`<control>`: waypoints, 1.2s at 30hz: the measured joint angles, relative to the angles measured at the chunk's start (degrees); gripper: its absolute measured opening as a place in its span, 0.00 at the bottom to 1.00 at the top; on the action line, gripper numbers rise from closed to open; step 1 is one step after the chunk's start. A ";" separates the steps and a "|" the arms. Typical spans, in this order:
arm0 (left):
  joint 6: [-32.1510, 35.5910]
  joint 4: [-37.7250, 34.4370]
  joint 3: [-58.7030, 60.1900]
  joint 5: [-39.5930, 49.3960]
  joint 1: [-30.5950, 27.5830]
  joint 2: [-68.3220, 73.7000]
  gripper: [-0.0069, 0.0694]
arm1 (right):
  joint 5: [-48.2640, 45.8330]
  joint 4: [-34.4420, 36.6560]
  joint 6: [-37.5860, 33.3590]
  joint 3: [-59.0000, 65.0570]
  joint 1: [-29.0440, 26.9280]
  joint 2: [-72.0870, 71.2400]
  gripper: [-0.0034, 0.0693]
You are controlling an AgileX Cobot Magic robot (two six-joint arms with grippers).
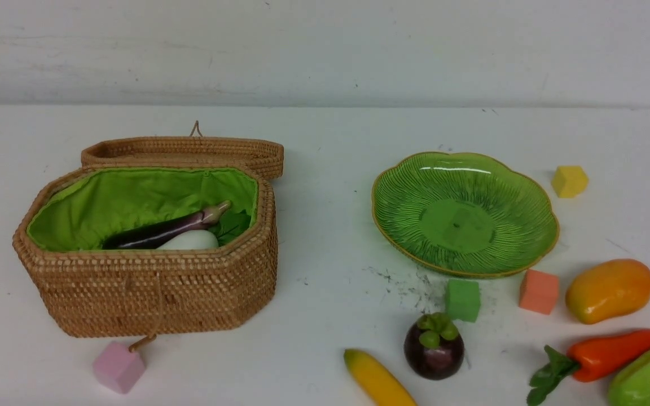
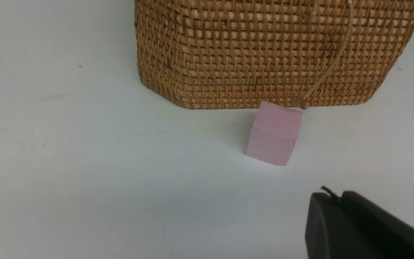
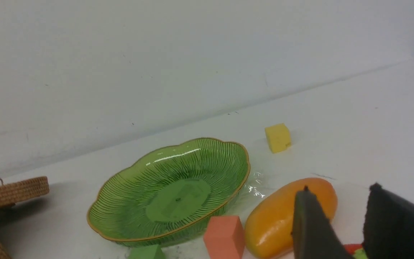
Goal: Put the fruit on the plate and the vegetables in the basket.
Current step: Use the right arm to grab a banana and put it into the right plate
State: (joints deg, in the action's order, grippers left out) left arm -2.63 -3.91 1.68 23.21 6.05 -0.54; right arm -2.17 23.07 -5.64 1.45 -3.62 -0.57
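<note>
The open basket (image 1: 150, 293) holds the purple eggplant (image 1: 167, 228) and the white radish (image 1: 189, 241). Nothing lies on the green plate (image 1: 463, 214). Near the front edge lie the banana (image 1: 378, 379) and the mangosteen (image 1: 434, 349). Right of them are the mango (image 1: 609, 290), the orange-red pepper (image 1: 613, 354) and the light-green cucumber piece (image 1: 649, 378). Neither arm shows in the front view. My left gripper (image 2: 331, 198) is shut and empty, low over the table in front of the basket wall (image 2: 264, 54). My right gripper (image 3: 339, 196) is open and empty, well short of the mango (image 3: 271, 219) and high over the table.
The basket's lid (image 1: 184, 151) is folded back behind it. Foam cubes are scattered about: pink (image 1: 118, 366) against the basket's front, green (image 1: 462, 300) and orange (image 1: 538, 291) by the plate's near rim, yellow (image 1: 569, 181) at its far right.
</note>
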 joint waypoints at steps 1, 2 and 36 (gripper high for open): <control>0.00 0.00 0.00 0.00 0.00 0.00 0.14 | 0.32 0.79 0.00 0.00 0.00 0.00 0.38; 0.00 0.00 0.00 0.00 0.00 0.00 0.14 | 0.65 1.12 0.06 0.00 0.00 0.00 0.38; 0.00 0.16 0.00 0.00 0.00 0.00 0.17 | -54.29 12.83 -18.19 -47.74 8.45 57.22 0.38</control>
State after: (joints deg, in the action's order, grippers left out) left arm -2.63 -3.75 1.68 23.21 6.05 -0.54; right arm -56.46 35.90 -23.84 -46.29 4.83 56.65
